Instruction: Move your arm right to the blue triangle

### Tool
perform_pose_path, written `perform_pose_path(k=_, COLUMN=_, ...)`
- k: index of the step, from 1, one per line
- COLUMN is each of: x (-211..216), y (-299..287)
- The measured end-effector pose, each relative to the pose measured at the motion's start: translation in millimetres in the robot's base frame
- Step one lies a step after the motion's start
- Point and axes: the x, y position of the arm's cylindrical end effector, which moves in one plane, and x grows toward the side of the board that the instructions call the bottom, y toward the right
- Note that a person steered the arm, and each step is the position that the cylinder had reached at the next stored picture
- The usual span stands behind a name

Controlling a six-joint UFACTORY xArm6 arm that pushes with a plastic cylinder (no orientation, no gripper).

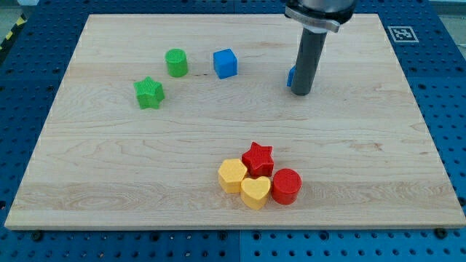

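No readable words, brand names or numbers show anywhere. The only sign is a black-and-white square fiducial marker (401,33) printed on the desk (131,189) corner, to the view's right of my tip (302,93), slightly above.

blue triangle (290,76) (mostly hidden behind the rod) lies near the view's top.
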Motion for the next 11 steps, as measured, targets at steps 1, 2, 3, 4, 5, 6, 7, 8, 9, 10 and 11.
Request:
perform_pose_path(k=1, x=-10.2, y=0.0)
perform_pose_path(k=2, x=-4.8, y=8.0)
perform_pose_path(k=3, x=0.9, y=42.1)
perform_pose_path(k=4, x=-12.4, y=56.4)
perform_pose_path(k=5, x=-29.8, y=56.4)
perform_pose_path(k=6, x=-34.0, y=56.8)
perform_pose_path(k=7, x=-46.6, y=61.5)
perform_pose_path(k=8, x=-48.5, y=61.5)
perform_pose_path(k=9, x=-48.4, y=61.8)
perform_pose_path(k=10, x=-41.7, y=62.8)
perform_pose_path(k=11, x=-34.3, y=49.6)
